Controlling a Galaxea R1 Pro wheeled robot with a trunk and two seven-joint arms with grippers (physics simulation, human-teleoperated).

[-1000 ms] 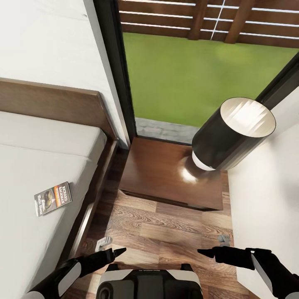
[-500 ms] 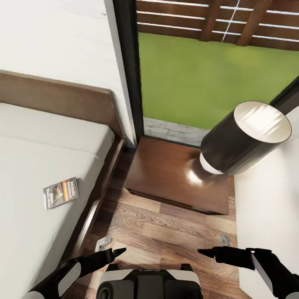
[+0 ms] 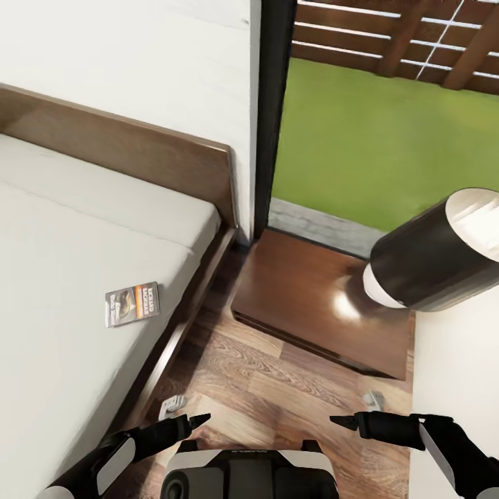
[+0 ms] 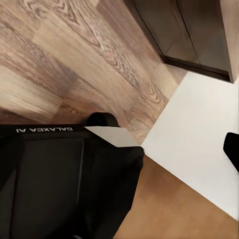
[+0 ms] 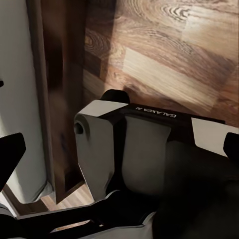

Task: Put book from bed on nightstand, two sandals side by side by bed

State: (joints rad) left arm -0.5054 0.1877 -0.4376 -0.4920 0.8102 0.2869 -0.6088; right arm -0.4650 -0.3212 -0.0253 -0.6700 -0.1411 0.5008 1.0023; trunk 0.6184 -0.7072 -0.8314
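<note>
1. Head view: the left jaws (image 3: 197,420) and right jaws (image 3: 341,420) hang low over the wood-plank floor (image 3: 277,388), tips turned toward each other, well apart, nothing between them.
2. Each shows as a single dark point, so I cannot tell whether either pair is released or clenched.
3. The book (image 3: 132,303) lies flat on the off-white mattress of the bed (image 3: 55,277), ahead of the left jaws and further out to their left side, near the mattress edge, untouched.
4. The nightstand (image 3: 305,305) stands ahead of both jaws, roughly between their lines, beside the bed frame and below the tall dark-framed window (image 3: 274,118).
5. A lamp (image 3: 436,253) with a dark cylindrical shade stands on the nightstand top, ahead of the right jaws.
6. Left wrist view: the robot's dark base (image 4: 59,179) over floor planks, with a white wall (image 4: 199,144) beyond.
7. Right wrist view: the robot's white-and-black body (image 5: 144,164), the floor, and the bed's wooden frame (image 5: 55,99) alongside.
</note>
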